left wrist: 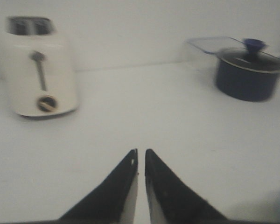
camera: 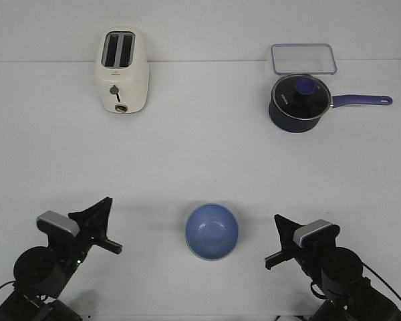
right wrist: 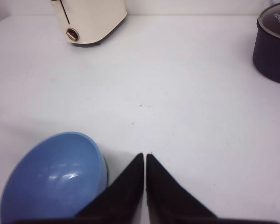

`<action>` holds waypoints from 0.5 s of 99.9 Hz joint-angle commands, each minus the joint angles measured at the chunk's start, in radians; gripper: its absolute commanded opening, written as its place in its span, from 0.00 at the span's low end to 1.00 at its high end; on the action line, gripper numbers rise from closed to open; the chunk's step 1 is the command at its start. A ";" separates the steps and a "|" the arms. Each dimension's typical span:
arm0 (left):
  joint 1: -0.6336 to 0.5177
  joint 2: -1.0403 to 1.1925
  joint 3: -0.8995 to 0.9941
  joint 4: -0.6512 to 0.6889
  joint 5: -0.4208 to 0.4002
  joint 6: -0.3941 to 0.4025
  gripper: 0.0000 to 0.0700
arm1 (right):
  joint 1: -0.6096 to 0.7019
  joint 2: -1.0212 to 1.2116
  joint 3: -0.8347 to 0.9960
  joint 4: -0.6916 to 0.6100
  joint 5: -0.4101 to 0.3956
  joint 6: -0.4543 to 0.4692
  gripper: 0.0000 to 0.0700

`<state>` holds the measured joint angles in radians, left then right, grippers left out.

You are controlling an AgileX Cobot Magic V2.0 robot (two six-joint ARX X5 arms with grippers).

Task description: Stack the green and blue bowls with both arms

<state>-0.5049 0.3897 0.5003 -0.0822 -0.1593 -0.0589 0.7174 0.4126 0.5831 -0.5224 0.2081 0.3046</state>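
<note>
The periwinkle blue bowl stands upright at the front middle of the table, between my two grippers. It also shows in the right wrist view, just beside the right fingers. A thin greenish sliver runs along its outer side. The rest of the green bowl is hidden. My left gripper is shut and empty, well left of the bowl, and its tips almost touch in the left wrist view. My right gripper is shut and empty, right of the bowl, with tips together in the right wrist view.
A cream toaster stands at the back left. A dark navy lidded saucepan with its long handle pointing right stands at the back right. A clear plastic lid lies behind it.
</note>
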 commanded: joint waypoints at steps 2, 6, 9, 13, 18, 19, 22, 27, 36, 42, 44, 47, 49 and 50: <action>0.135 -0.061 -0.113 0.058 0.000 0.082 0.02 | 0.008 0.000 0.006 0.013 0.002 0.012 0.01; 0.204 -0.107 -0.171 0.080 0.000 0.082 0.02 | 0.008 0.000 0.006 0.013 0.002 0.012 0.01; 0.252 -0.142 -0.211 0.090 0.000 0.082 0.02 | 0.008 0.000 0.006 0.013 0.002 0.012 0.01; 0.308 -0.188 -0.260 0.092 0.000 0.082 0.02 | 0.008 0.000 0.006 0.013 0.002 0.012 0.01; 0.364 -0.242 -0.313 0.092 0.002 0.082 0.02 | 0.008 0.000 0.006 0.013 0.003 0.012 0.01; 0.373 -0.253 -0.323 0.091 0.002 0.082 0.02 | 0.008 0.000 0.006 0.013 0.003 0.012 0.01; 0.397 -0.282 -0.349 0.092 0.002 0.081 0.02 | 0.008 0.000 0.006 0.013 0.003 0.012 0.01; 0.428 -0.326 -0.386 0.091 0.002 0.081 0.02 | 0.008 0.000 0.006 0.013 0.003 0.012 0.01; 0.457 -0.381 -0.433 0.092 0.003 0.081 0.02 | 0.008 0.000 0.006 0.013 0.002 0.012 0.01; 0.463 -0.387 -0.454 0.100 0.003 0.076 0.02 | 0.008 -0.001 0.006 0.013 0.002 0.012 0.01; 0.463 -0.387 -0.459 0.101 0.003 0.076 0.02 | 0.008 -0.001 0.006 0.013 0.002 0.012 0.01; 0.464 -0.387 -0.470 0.108 0.004 0.072 0.02 | 0.008 -0.001 0.006 0.013 0.002 0.012 0.01; 0.464 -0.387 -0.475 0.114 0.004 0.072 0.02 | 0.008 -0.001 0.006 0.013 0.002 0.012 0.01; 0.464 -0.387 -0.480 0.119 0.005 0.072 0.02 | 0.008 -0.001 0.006 0.013 0.002 0.012 0.01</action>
<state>-0.0429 0.0055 0.0345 0.0059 -0.1585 0.0101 0.7174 0.4126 0.5831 -0.5220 0.2092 0.3050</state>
